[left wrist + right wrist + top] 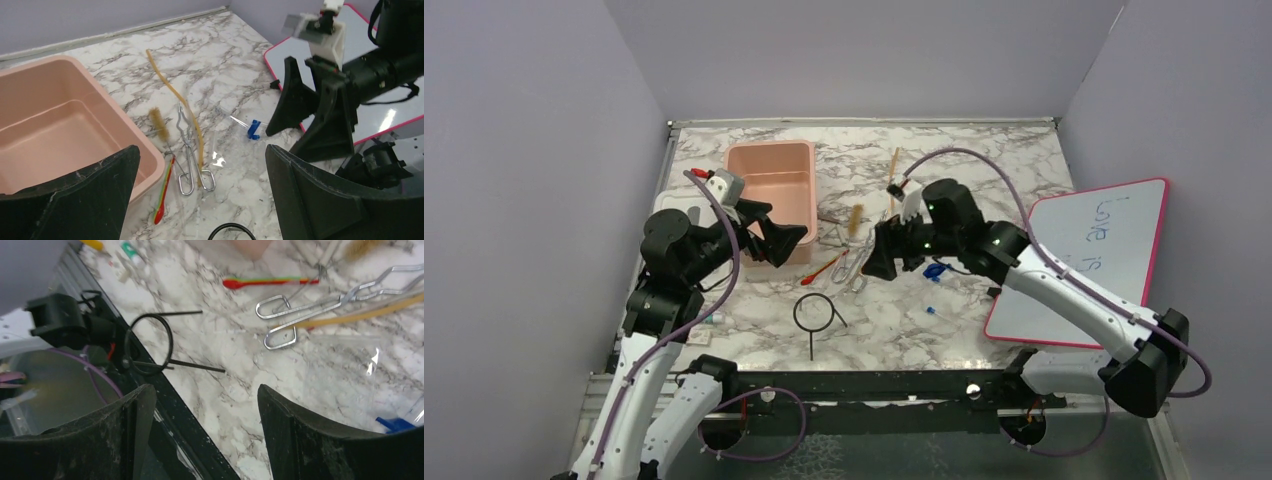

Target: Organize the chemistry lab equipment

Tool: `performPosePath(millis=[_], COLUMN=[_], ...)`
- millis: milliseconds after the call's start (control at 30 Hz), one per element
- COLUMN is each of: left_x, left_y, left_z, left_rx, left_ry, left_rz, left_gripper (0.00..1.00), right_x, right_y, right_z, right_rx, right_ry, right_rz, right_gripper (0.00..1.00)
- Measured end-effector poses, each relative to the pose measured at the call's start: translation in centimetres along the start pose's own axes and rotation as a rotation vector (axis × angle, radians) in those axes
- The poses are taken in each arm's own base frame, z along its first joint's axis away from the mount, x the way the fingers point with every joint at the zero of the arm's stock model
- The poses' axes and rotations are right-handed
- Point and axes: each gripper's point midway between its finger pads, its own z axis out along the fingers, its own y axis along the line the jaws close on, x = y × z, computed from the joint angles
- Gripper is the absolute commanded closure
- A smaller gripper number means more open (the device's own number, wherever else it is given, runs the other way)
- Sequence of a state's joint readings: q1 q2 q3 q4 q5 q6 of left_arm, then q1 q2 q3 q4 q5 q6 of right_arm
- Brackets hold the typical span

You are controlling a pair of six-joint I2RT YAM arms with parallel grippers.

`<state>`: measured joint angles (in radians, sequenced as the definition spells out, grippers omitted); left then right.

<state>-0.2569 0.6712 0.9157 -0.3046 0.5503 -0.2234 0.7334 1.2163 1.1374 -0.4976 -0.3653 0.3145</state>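
While the left claw [774,235] and right claw [876,255] gape empty, the flat metal tongs [347,292] before the right one may slip when pinched.

You have one wire ring [814,312], one tongs [186,135], one tan tube [175,97], one brush [159,125], one red-tipped stick [164,192], two blue pieces [934,270], one tub [769,185], one whiteboard [1104,250].

The top camera sits high up behind both arms and looks down on the whole table [984,170]. The left wrist camera is lower and closer than the top one. It looks out between its own jaws toward the right arm [385,70] and the far wall [100,20]. The right wrist camera is closer still. It looks down between its jaws toward the table's near edge. Both wrist views share the tongs [187,145], the tan tube [175,97] and the red-tipped stick [165,190], just ahead of the jaws.
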Motion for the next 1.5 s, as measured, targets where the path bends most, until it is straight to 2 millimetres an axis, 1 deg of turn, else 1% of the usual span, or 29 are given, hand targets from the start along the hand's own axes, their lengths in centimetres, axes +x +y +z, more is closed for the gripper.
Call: performPosePath(millis=[33, 100, 200, 233, 300, 400, 500, 533, 600, 667, 733, 833, 1000, 1067, 1133, 1233, 1367, 1500], left_x=[0.2, 0.7, 1.7, 2.3, 3.5, 6.5, 10.3, 11.2, 13.4, 14.9, 16.4, 19.0, 21.3, 21.9, 22.3, 22.4, 22.6, 23.2], left_y=[0.6, 1.6, 2.6, 2.9, 3.2, 3.2, 3.1, 3.0, 2.5, 2.2, 2.1, 2.0, 1.5, 0.9, 0.3, -0.2, -0.3, 0.3], left_z=[0.3, 0.6, 1.1, 1.1, 0.9, 0.2, -0.8, -1.1, -2.0, -2.6, -3.2, -3.9, -3.9, -3.9, -4.0, -3.9, -3.4, -3.1], left_rx=[-0.02, -0.061, -0.104, -0.12, -0.144, -0.176, -0.213, -0.22, -0.227, -0.232, -0.246, -0.27, -0.261, -0.243, -0.225, -0.203, -0.191, -0.229], left_ry=[0.003, 0.011, 0.042, 0.063, 0.107, 0.208, 0.334, 0.368, 0.445, 0.495, 0.542, 0.636, 0.753, 0.785, 0.808, 0.821, 0.826, 0.843], left_rz=[-0.006, -0.019, -0.053, -0.079, -0.129, -0.239, -0.354, -0.382, -0.444, -0.485, -0.517, -0.573, -0.599, -0.59, -0.579, -0.564, -0.549, -0.53], left_gripper=[0.02, 0.06, 0.19, 0.22, 0.29, 0.38, 0.39, 0.39, 0.43, 0.48, 0.57, 0.63, 0.64, 0.61, 0.59, 0.59, 0.59, 0.69], right_x=[1.2, 3.7, 6.6, 7.2, 7.8, 7.8, 7.8, 7.7, 7.4, 7.1, 7.0, 7.1, 7.1, 7.4, 7.7, 7.8, 7.5, 7.4], right_y=[0.0, -0.1, -0.2, -0.3, -1.1, -2.2, -2.9, -3.0, -3.2, -3.3, -3.6, -3.9, -4.2, -4.4, -4.6, -4.8, -4.7, -4.9], right_z=[0.9, 2.3, 4.1, 4.4, 4.8, 5.3, 5.8, 5.9, 6.2, 6.5, 6.9, 7.2, 7.3, 7.3, 7.2, 7.2, 7.1, 6.7], right_rx=[0.011, 0.04, 0.074, 0.087, 0.134, 0.192, 0.225, 0.232, 0.245, 0.255, 0.268, 0.281, 0.295, 0.303, 0.314, 0.323, 0.325, 0.333], right_ry=[0.03, 0.09, 0.158, 0.171, 0.169, 0.13, 0.091, 0.081, 0.058, 0.039, 0.031, 0.027, 0.016, 0.012, 0.013, 0.009, -0.006, -0.025], right_rz=[-0.006, -0.013, -0.006, 0.007, 0.048, 0.114, 0.177, 0.195, 0.221, 0.245, 0.261, 0.282, 0.298, 0.307, 0.317, 0.329, 0.341, 0.346], right_gripper=[0.22, 0.25, 0.27, 0.27, 0.27, 0.28, 0.28, 0.28, 0.28, 0.28, 0.28, 0.28, 0.28, 0.28, 0.28, 0.28, 0.28, 0.28])
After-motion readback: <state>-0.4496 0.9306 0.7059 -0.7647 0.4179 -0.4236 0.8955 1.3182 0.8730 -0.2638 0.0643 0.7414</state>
